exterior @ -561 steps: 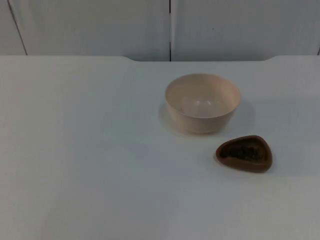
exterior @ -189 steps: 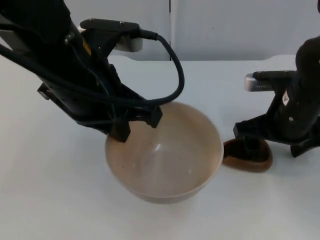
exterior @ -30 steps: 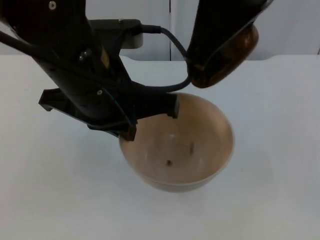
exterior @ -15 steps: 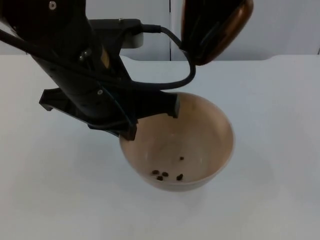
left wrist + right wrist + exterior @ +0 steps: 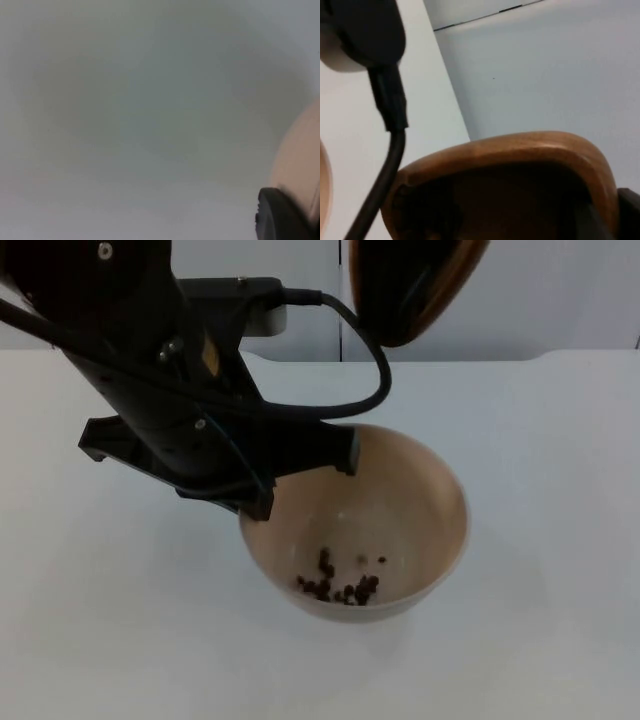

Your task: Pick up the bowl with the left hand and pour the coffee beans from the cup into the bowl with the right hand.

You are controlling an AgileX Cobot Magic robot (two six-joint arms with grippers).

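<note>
Top view, left to right: left gripper (image 5: 300, 475) is clamped on the cream bowl (image 5: 420, 510) at its 10 o'clock rim, holding it above the white table (image 5: 560, 540). Coffee beans (image 5: 340, 585) sit inside toward 6 o'clock. Right gripper pinches the brown wooden cup (image 5: 415, 285), tipped over, up at 12 o'clock.

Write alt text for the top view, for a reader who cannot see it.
Dark coffee beans lie in a cream bowl that the left gripper holds by its rim above the white table. Above the bowl, a brown cup is tipped over, held by the right gripper.
</note>
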